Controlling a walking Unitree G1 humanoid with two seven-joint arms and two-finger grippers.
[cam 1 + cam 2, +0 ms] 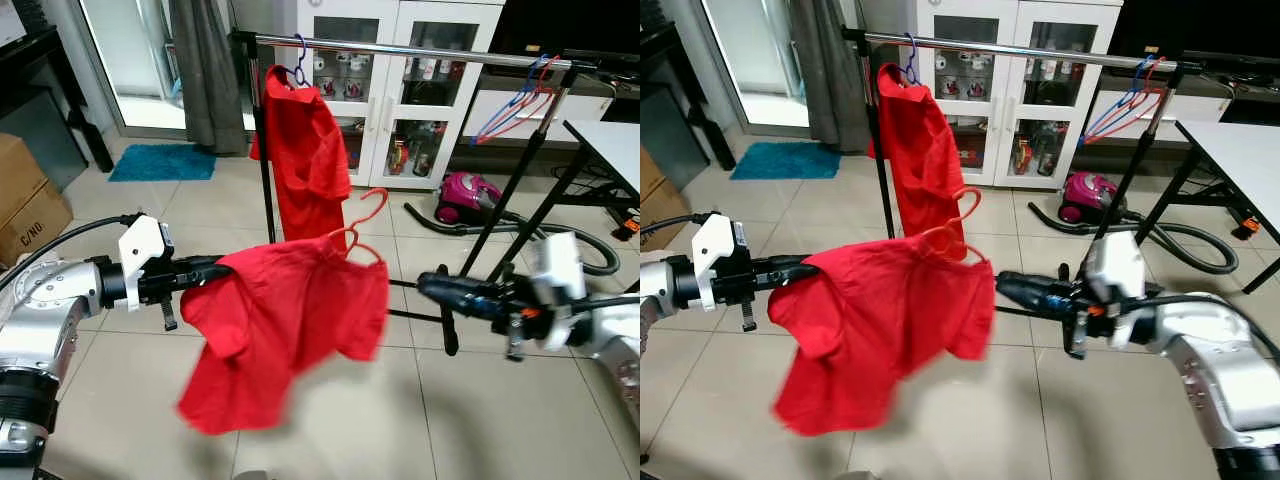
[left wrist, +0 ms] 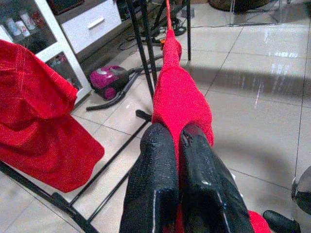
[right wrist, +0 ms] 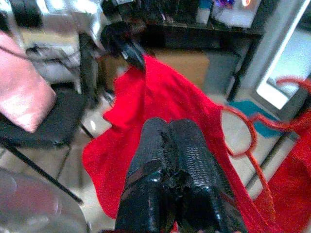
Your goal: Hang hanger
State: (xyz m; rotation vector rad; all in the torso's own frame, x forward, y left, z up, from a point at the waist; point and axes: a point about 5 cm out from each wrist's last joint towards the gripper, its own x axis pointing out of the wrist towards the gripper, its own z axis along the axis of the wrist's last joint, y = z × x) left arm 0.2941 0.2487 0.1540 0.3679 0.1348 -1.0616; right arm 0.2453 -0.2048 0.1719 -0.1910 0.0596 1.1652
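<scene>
A red shirt [image 1: 285,325] on its red hanger [image 1: 362,232] is held out by the sleeve in the closed left hand [image 1: 222,268], well below the rail [image 1: 400,50]. The right hand [image 1: 432,288], fingers pressed together, grips nothing. The hanger could slide out, being supported only by fabric.

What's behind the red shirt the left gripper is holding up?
Behind the held red shirt stands the clothes rack with another red shirt hanging on it. The rack's lower leg and floor tiles directly behind are covered.
</scene>
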